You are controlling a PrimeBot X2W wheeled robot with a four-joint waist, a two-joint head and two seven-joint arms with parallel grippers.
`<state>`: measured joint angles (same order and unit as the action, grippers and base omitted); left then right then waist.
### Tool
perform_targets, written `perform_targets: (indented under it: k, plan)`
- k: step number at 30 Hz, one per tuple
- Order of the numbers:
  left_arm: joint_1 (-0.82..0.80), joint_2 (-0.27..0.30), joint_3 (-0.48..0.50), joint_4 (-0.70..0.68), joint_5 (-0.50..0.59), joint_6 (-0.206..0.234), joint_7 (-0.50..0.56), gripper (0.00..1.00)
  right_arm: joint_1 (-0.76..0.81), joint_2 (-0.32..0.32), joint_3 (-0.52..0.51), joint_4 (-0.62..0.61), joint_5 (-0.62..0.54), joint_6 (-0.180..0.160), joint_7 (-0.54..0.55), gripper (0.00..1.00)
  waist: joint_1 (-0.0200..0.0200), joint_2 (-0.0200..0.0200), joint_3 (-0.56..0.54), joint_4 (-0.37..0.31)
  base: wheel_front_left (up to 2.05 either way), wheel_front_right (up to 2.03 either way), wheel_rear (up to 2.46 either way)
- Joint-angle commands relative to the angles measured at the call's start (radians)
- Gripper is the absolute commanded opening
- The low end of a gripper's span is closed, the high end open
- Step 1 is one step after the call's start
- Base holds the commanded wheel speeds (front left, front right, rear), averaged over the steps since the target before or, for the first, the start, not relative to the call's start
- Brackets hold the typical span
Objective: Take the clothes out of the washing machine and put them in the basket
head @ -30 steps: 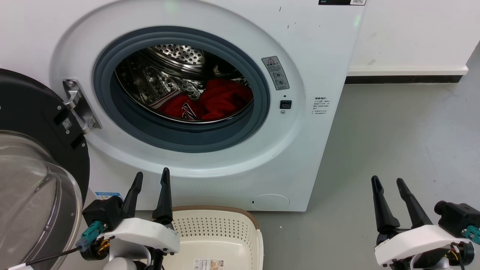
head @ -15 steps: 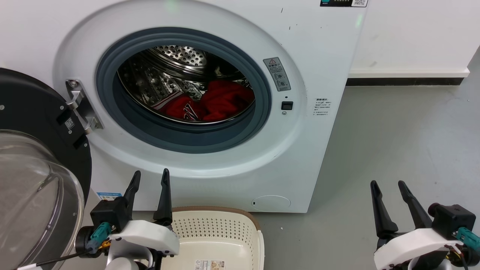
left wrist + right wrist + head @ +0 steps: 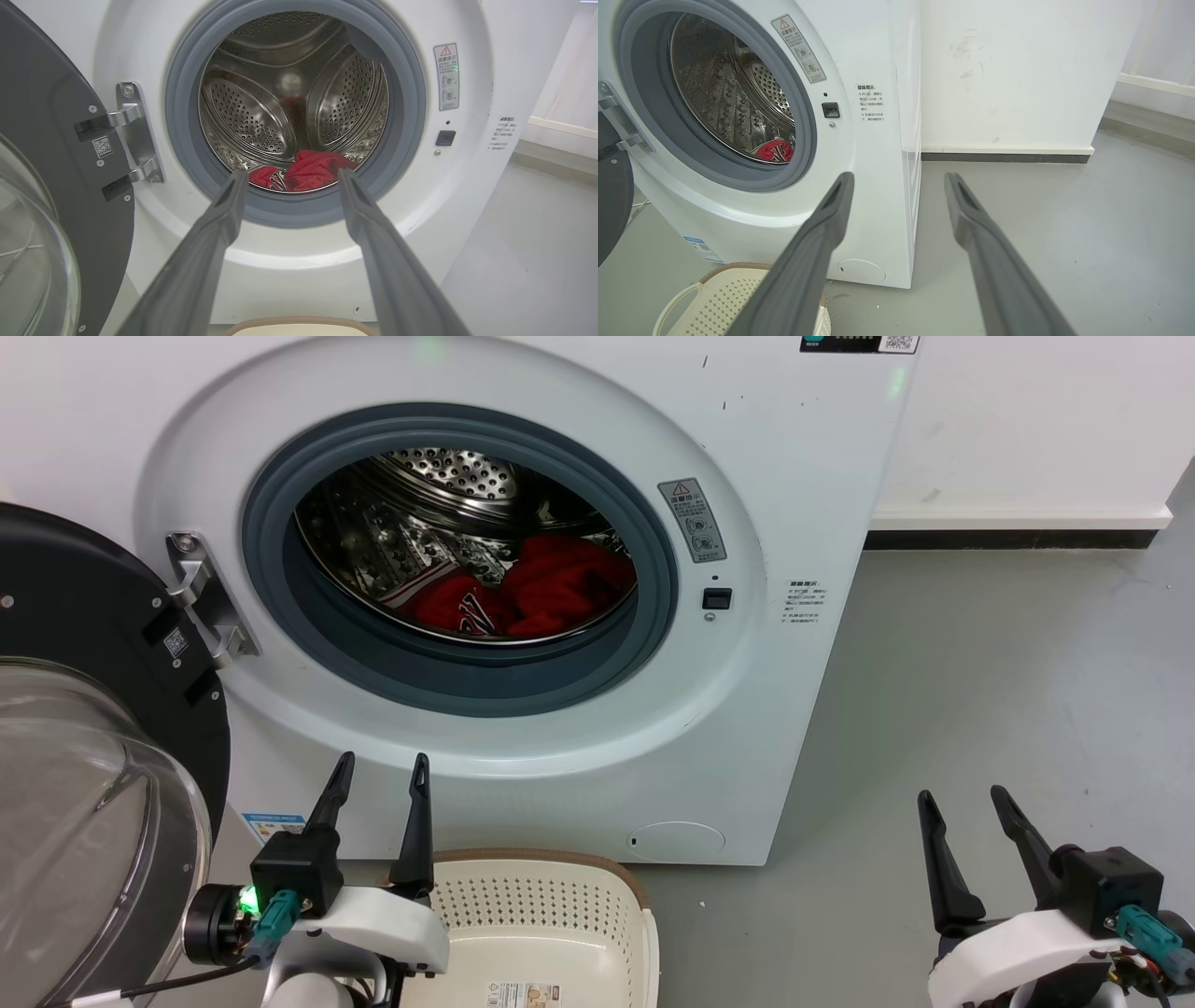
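two red lumps of clothes point(image 3: 523, 588) sit bunched at the bottom of the steel drum point(image 3: 439, 476), a bit right of centre, inside the washing machine point(image 3: 784, 728). the left lump shows some white striping and dark lettering. the door point(image 3: 84, 616) is swung wide open to the left, its clear glass bulge on the near side. the basket point(image 3: 546, 855) sits on the grey floor point(image 3: 990, 691) right in front of the machine, touching its base or just short of it, can't tell which, below the porthole point(image 3: 467, 686) with its grey rubber rim. left gripper point(image 3: 385, 761) hovers on the near side of the machine at the basket's far left corner, fingers spread apart and gripping nothing. in the left wrist view they point straight at the porthole, with the clothes showing between them. right gripper point(image 3: 961, 793) hangs well off to the right over the floor, clear of the machine, fingers also apart with just air between them.
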<state>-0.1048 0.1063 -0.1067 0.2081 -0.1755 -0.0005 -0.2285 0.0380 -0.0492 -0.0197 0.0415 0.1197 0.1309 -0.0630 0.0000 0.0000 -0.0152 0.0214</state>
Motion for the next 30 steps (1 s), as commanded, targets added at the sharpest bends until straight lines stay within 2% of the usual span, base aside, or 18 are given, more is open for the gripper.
perform_targets:
  k: [1, 17, 30]
  plan:
    - [-0.013, 0.005, -0.004, 0.001, 0.028, 0.005, -0.010, 1.00, 0.008, -0.002, -0.001, -0.008, -0.028, 0.000, -0.007, 1.00, 0.0000, 0.0000, 0.000, 0.000, 0.00, 0.00, 0.00]
    - [-0.023, -0.003, -0.001, 0.032, 0.106, -0.009, -0.039, 1.00, 0.016, -0.002, 0.001, 0.000, -0.103, 0.000, -0.028, 1.00, 0.0000, 0.0000, -0.003, 0.001, 0.00, 0.00, 0.00]
    - [-0.025, -0.015, 0.018, 0.050, 0.080, -0.022, -0.037, 1.00, 0.005, -0.001, 0.002, 0.021, -0.077, 0.000, -0.040, 1.00, 0.0000, 0.0000, -0.001, 0.004, 0.00, 0.00, 0.00]
